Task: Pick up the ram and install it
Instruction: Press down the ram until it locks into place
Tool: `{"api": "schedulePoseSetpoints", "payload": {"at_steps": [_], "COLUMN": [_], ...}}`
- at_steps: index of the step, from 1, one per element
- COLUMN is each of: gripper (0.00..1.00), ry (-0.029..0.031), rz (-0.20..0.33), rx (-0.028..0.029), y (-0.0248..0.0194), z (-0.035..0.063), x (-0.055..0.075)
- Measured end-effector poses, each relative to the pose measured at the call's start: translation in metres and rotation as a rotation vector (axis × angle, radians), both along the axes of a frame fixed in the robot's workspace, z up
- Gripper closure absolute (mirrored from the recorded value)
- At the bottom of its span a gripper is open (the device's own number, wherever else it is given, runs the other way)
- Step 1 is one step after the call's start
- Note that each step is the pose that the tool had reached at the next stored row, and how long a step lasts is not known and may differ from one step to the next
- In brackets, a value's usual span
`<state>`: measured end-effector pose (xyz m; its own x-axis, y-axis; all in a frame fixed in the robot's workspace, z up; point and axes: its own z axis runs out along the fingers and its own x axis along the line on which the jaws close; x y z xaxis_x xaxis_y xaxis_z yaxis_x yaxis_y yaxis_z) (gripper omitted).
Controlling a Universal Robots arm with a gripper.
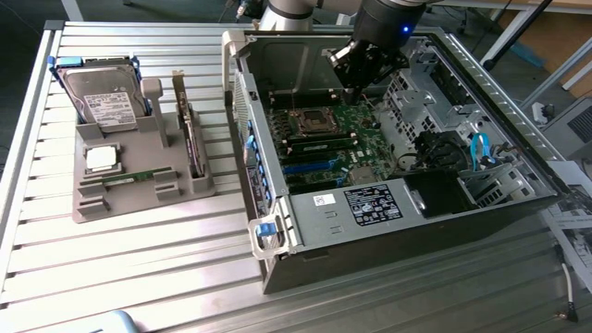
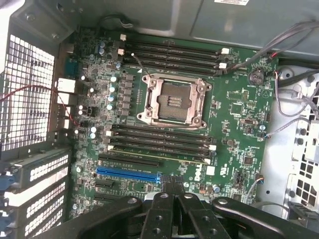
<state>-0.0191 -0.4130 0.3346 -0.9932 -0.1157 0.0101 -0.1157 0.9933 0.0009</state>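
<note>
I see a ribbed metal table (image 1: 138, 277) carrying an open computer case (image 1: 389, 229) and, on the exterior view's left, a grey parts holder (image 1: 138, 187). The gripper (image 1: 356, 87) hangs inside the case above the motherboard (image 1: 337, 149), its fingers (image 2: 162, 209) pressed together with nothing between them. One ram (image 1: 125, 179) stands on its long edge in the holder, just in front of the square silver processor chip (image 1: 102, 158); a hard drive (image 1: 102, 97) stands at the holder's back and a dark expansion card (image 1: 191, 135) stands upright on its side nearer the case. Through the wrist view I look down on the empty processor socket (image 2: 172, 99). Around the table's far and right sides I can make out bare floor, frame legs and loose papers (image 1: 573, 222).
</note>
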Motion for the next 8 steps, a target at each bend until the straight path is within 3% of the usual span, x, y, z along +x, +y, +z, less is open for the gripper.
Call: {"api": "schedulePoseSetpoints", "payload": {"at_steps": [8], "gripper": [0.89], "ry": [0.0], "rz": [-0.024], "rx": [0.0], "y": [0.0], "z": [0.0], "x": [0.0]}}
